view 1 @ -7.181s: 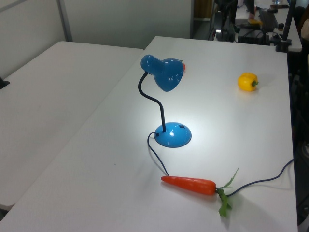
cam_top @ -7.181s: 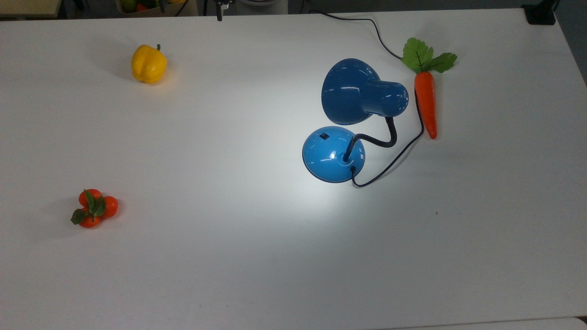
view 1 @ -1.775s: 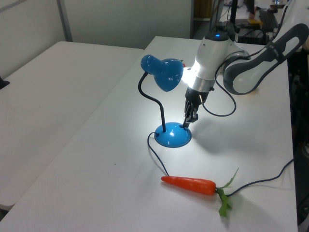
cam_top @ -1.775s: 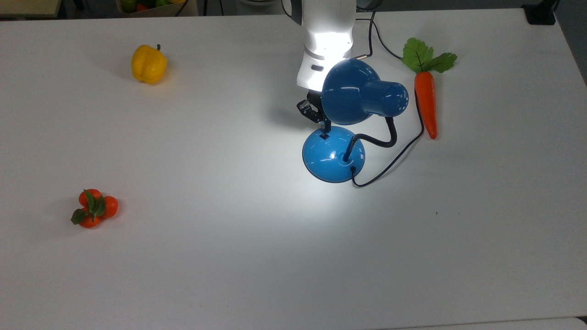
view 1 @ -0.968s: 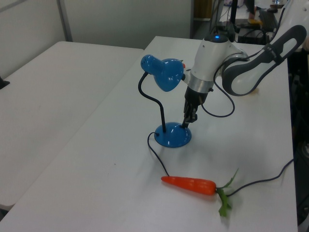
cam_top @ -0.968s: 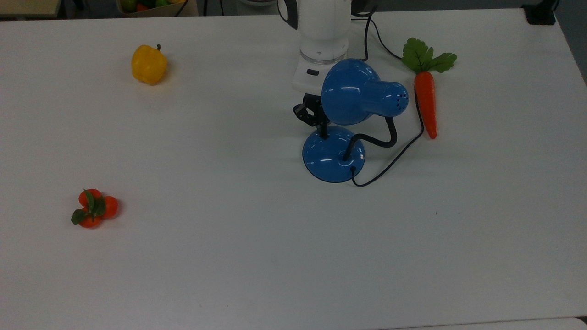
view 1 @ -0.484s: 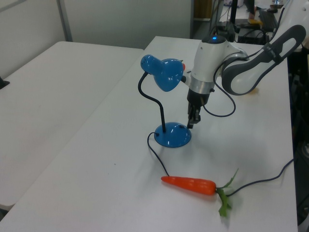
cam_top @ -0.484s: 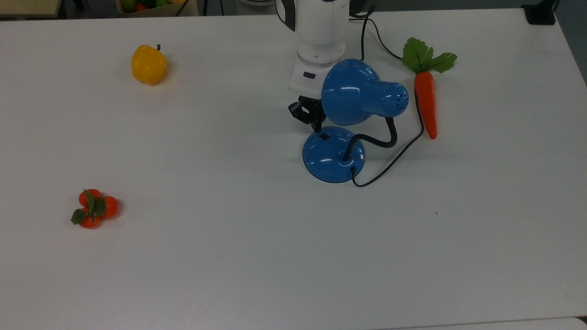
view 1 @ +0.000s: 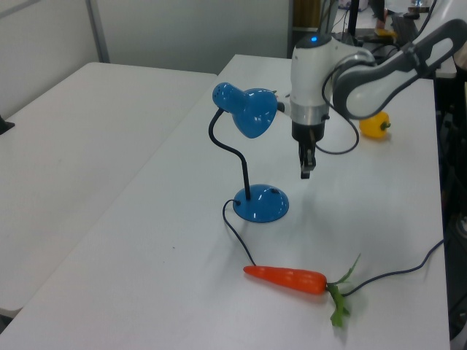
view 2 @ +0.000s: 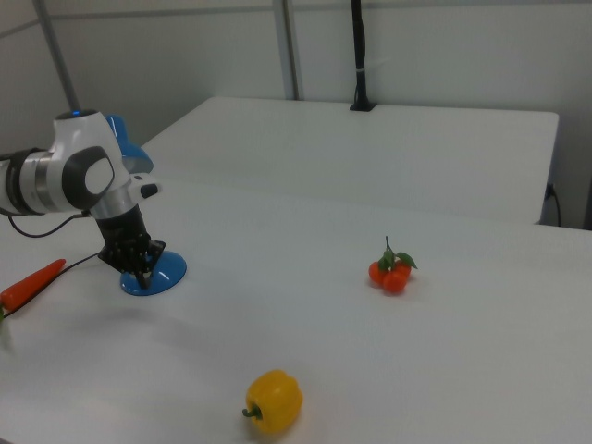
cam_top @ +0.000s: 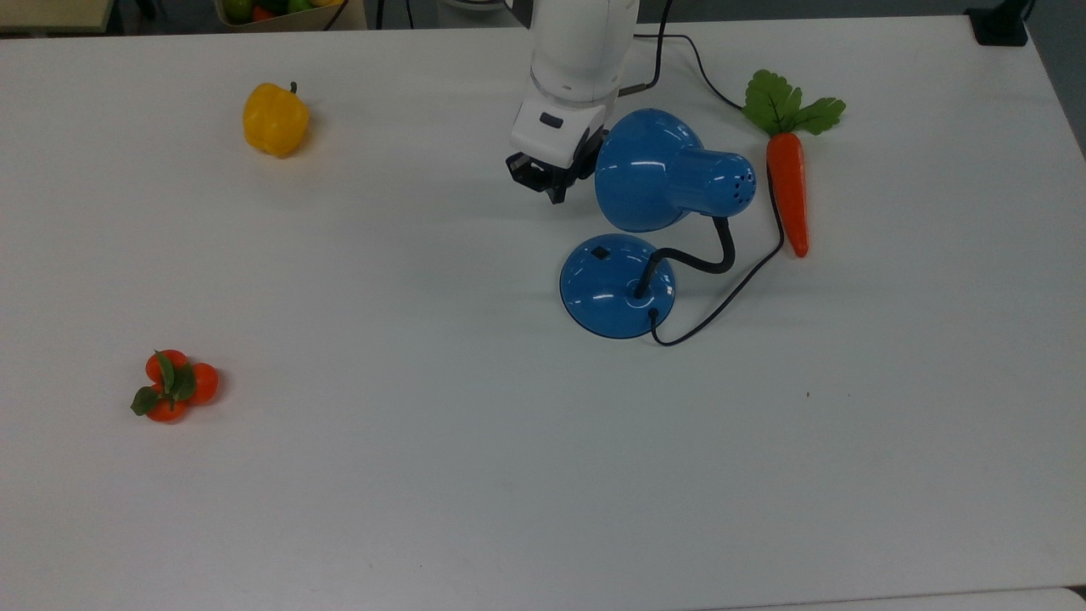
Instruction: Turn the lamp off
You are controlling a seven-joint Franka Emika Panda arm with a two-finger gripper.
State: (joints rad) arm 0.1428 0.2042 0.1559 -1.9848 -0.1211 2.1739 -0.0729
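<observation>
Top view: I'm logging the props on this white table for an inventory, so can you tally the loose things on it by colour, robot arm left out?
Blue: 1, the lamp
Yellow: 1, the bell pepper
Orange with green leaves: 2, the carrot and the cluster of small tomatoes
Total: 4

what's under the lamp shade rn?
Under the lamp shade: bare table and the rim of its own base. No light pool there. The tool hangs beside it. The bulb is hidden.
</observation>
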